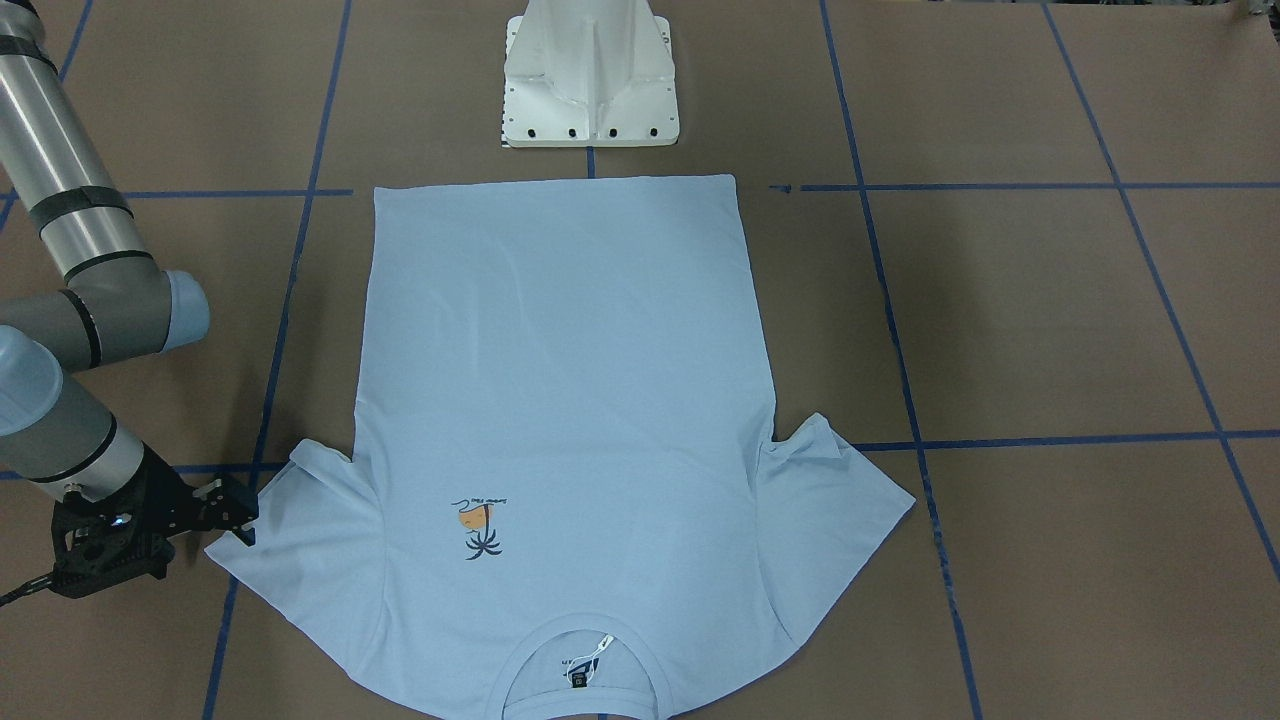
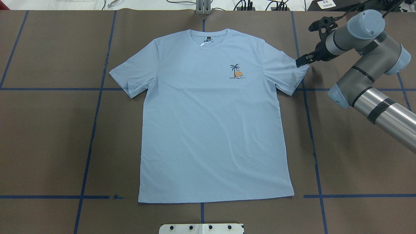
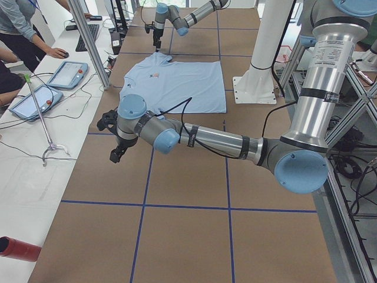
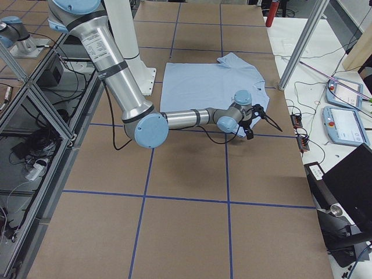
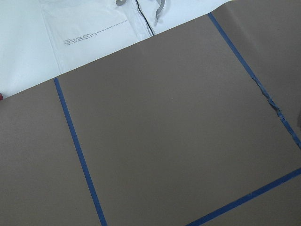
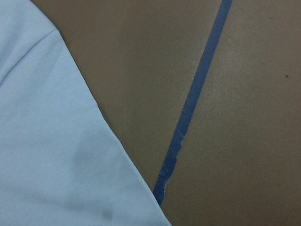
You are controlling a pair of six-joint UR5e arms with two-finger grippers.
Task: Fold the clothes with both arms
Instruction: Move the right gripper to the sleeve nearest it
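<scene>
T-shirt (image 2: 211,130): pale blue, soft knit and short-sleeved. It lies flat and smooth on the table (image 2: 48,130), chest up.
Print (image 2: 236,71): a small dark palm with an orange patch on the chest. A dark label (image 2: 208,39) shows inside the round collar.
Direction: the long axis runs collar to hem. The hem points at the white metal pedestal (image 1: 590,80), the collar away from it.
Right gripper (image 2: 302,60): black, with its tips at the outer edge of one sleeve (image 2: 289,74). The jaws are open, though I cannot tell how wide, and they hold no cloth.
Left gripper (image 3: 116,154): hangs over bare paper, well apart from the shirt. I cannot tell its jaw state.
Table cover: matte brown paper with a grid of blue tape lines (image 2: 94,130). One line runs just beside the right jaws.
</scene>
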